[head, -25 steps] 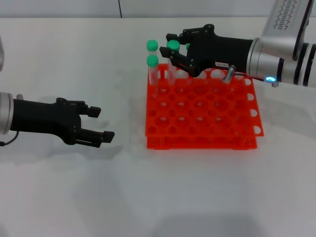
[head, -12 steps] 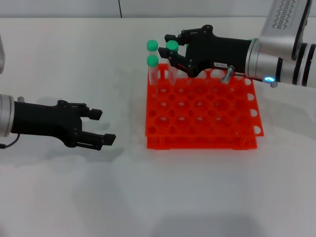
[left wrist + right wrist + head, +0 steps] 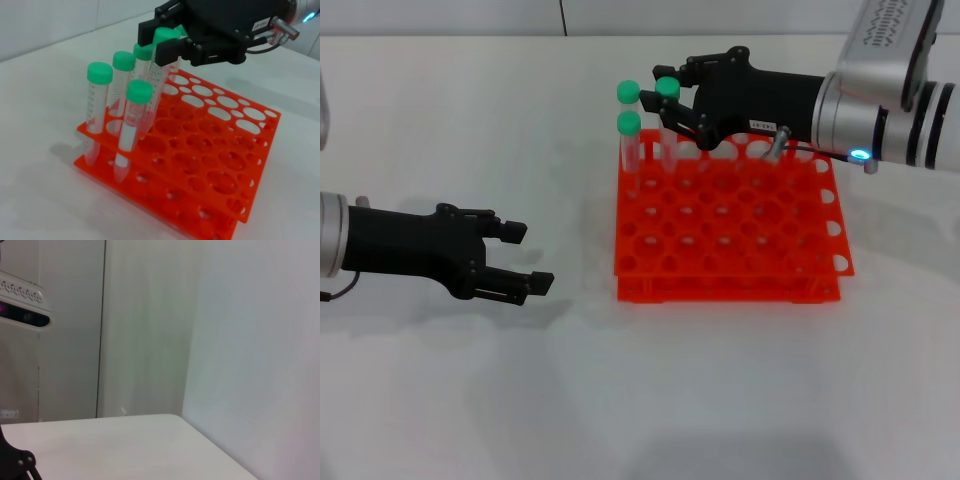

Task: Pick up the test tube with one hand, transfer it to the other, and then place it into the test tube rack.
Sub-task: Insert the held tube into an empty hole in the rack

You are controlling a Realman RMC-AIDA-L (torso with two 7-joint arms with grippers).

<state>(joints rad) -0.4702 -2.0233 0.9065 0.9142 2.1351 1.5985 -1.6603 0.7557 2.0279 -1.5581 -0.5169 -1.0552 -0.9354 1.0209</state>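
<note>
White surface carries the test tube rack; right claw grips the test tube tilted, risking jamming. Left claw idles open, empty.

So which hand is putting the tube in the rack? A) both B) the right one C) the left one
B: the right gripper is over the rack's back corner at a tube, while the left gripper waits apart, open.
</note>
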